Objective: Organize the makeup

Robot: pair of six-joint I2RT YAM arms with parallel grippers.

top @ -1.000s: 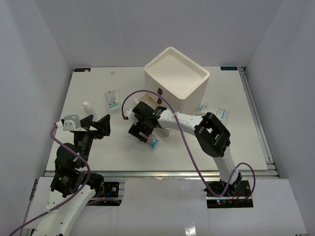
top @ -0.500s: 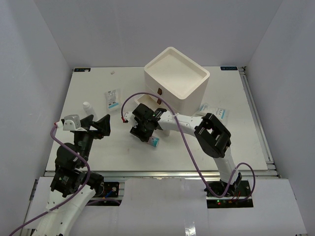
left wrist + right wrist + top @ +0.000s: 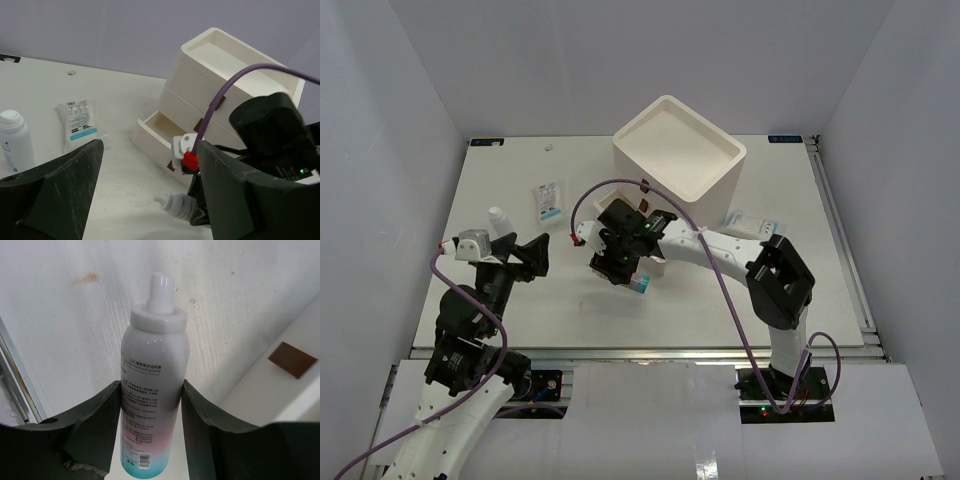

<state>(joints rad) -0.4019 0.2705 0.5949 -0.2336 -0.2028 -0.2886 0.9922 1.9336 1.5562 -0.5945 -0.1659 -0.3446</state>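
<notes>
Right now the right gripper [image 3: 151,390] has its 2 fingers [image 3: 97,420] pinching a white plastic spray bottle [image 3: 155,350] that fades to pink and teal at its base, 1 finger on each side of the barrel below the shoulder. It holds the bottle low over the white table [image 3: 720,300], just in front of the big cream drawer box with dark red knobs [image 3: 675,160]. Whether the bottle touches the table I cannot tell. The nozzle points away from the wrist, and in the top view the teal end faces right.

That mid-barrel grip looks chosen so the bottle cannot swing while carried. The spot makes sense too: the box's lowest drawer [image 3: 159,125] is pulled out toward the gripper, so I judge the bottle is bound for it.

The left gripper [image 3: 528,256] hovers well to the left of the box, fingers spread wide around nothing, probably waiting out of the way. Left of the box lies a flat clear sachet with blue print [image 3: 77,122], and further left stands a small white round bottle [image 3: 14,140]. More flat sachets [image 3: 755,225] lie just right of the box.
</notes>
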